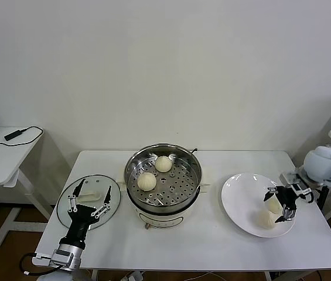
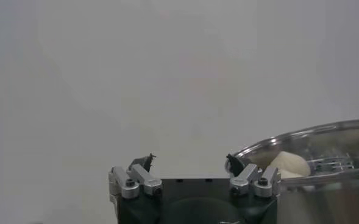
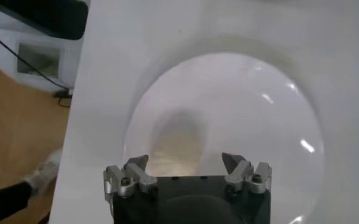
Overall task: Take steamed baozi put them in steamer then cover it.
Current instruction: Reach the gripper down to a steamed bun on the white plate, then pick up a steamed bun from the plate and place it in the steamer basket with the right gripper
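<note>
The steamer [image 1: 163,181] stands mid-table and holds two baozi on its perforated tray, one at the back [image 1: 163,164] and one at the left [image 1: 146,181]. Two more baozi [image 1: 274,205] [image 1: 265,219] lie on the white plate [image 1: 241,202] at the right. My right gripper [image 1: 279,205] is open and is coming down to the lower bun on the plate; that bun [image 3: 178,143] shows between the spread fingers in the right wrist view. My left gripper [image 1: 89,202] is open and empty over the glass lid [image 1: 109,209]. The left wrist view shows the steamer rim [image 2: 325,131] and a bun [image 2: 289,164].
The glass lid with its white handle [image 1: 88,198] lies flat on the table left of the steamer. A small side table [image 1: 4,155] with a mouse and a cable stands at the far left. The table's front edge runs close below the plate.
</note>
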